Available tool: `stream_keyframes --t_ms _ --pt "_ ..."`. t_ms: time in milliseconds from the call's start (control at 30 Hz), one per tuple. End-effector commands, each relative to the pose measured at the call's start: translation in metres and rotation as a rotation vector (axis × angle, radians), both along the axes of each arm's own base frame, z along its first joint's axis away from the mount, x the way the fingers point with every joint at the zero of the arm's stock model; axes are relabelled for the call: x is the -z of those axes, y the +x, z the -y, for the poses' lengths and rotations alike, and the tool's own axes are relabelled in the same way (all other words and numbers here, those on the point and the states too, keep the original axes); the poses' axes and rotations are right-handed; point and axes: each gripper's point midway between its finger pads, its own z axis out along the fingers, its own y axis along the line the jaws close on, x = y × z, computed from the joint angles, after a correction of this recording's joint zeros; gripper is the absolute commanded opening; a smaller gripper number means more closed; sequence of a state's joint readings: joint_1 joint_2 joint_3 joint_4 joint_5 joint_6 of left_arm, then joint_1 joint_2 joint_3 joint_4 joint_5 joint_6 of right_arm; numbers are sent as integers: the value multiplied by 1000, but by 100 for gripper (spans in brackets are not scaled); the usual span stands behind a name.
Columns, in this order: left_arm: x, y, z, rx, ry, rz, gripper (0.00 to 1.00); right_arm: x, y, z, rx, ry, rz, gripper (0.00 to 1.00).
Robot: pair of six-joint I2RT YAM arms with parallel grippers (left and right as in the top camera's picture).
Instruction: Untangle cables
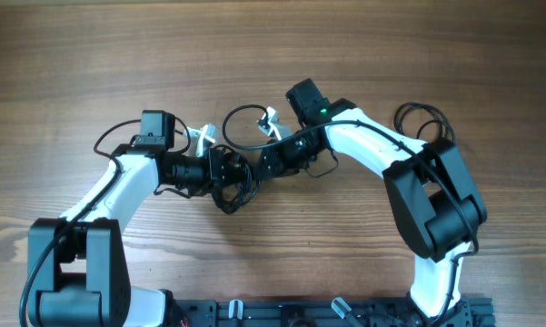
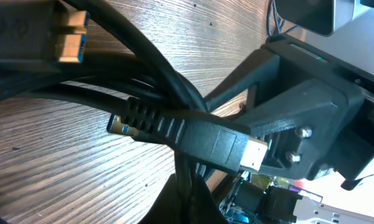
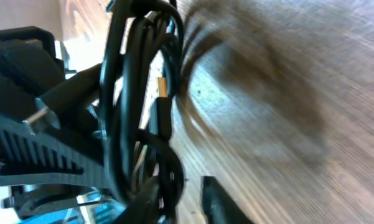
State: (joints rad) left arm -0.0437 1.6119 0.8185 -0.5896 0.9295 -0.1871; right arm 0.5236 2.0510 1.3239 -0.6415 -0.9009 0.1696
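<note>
My left pincer point(image 1: 243, 173) is closed tight on the bundle of black cables point(image 1: 229, 193), at the middle of the wooden worktop point(image 1: 254, 54) between my two arms. My right pincer point(image 1: 263, 165) is right at the same bundle. Its view is blurred, but the pincer is slightly open. One more coil point(image 1: 424, 123) lies behind my right arm.

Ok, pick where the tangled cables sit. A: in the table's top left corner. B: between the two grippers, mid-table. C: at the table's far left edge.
B: the overhead view shows the cables bunched right where the left gripper and the right gripper meet.
</note>
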Motion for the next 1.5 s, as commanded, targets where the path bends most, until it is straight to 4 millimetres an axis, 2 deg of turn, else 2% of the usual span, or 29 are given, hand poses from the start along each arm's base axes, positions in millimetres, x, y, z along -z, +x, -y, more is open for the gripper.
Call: stream_keyframes --t_ms 0,67,167,300,400,567,633,700,800,900,1000,1067,1167,1267,1467 --pt "-9 5 4 21 -40 34 4 2 1 0 9 -3 -7 7" --pt "-2 6 -1 10 7 32 4 2 4 -2 11 6 9 4" --pt "27 6 -28 -76 227 -48 4 2 14 2 31 7 34 4" --pt "53 3 -69 -243 489 -165 4 4 29 17 79 -6 40 4" --pt "58 4 -81 -303 551 -189 4 3 38 28 110 2 34 4" --pt "63 5 -96 -360 637 -203 4 -17 51 44 121 146 30 4" --pt "63 5 -96 -360 637 -203 5 -17 62 58 162 147 31 4" --pt "63 4 -95 -357 633 -207 6 -17 65 64 180 143 23 4" --pt "63 3 -94 -355 629 -211 7 -15 59 63 173 130 2 4" --pt "59 4 -82 -338 555 -215 8 -12 49 53 144 106 -10 4" --pt "52 5 -66 -305 458 -214 6 -4 36 39 98 52 4 27" --pt "40 4 -45 -224 332 -180 4 -1 26 29 62 29 14 42" --pt "20 1 -19 -107 153 -121 4 3 19 20 34 5 33 45" --pt "1 -2 -3 -41 17 -84 5 4 18 19 37 -6 28 45" --pt "-7 0 -3 -50 -43 -81 4 3 16 18 55 -5 -5 44"
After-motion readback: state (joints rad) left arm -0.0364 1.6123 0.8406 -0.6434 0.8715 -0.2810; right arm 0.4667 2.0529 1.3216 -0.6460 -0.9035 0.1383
